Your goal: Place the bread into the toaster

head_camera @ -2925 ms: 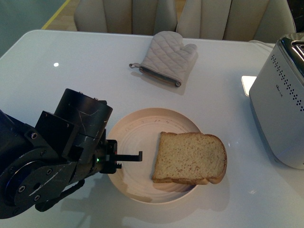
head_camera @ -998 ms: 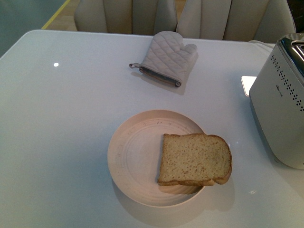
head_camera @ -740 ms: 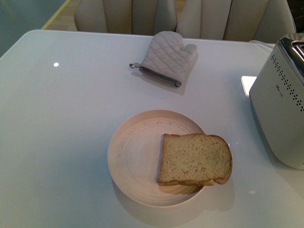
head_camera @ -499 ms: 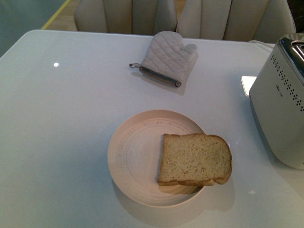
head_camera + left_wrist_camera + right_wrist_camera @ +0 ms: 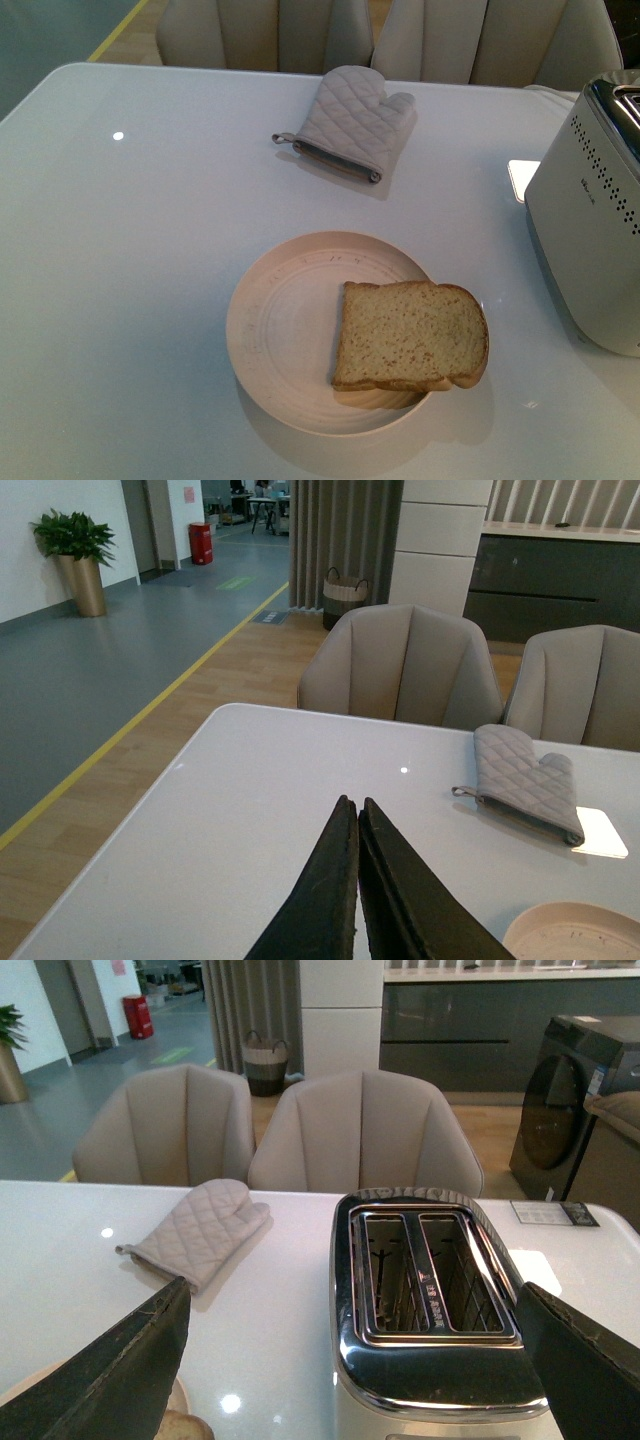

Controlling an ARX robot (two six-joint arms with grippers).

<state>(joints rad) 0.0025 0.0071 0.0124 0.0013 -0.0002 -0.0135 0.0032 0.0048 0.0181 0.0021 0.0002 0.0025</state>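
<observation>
Bearing plated bread (image 5: 410,335), glossy white table (image 5: 130,260), beige chairs (image 5: 405,665), grey floor (image 5: 90,680)

Nothing legible (logo (image 5: 587,184) on the toaster (image 5: 592,235) blurs).

Bare table (image 5: 120,300) left of plate (image 5: 270,330), wide room. Bread (image 5: 410,335) open from above, overhanging rim toward toaster (image 5: 590,200); narrow gap there. Toaster slots (image 5: 390,1280) unblocked. Oven mitt (image 5: 352,120) far behind, well apart from plate.
</observation>
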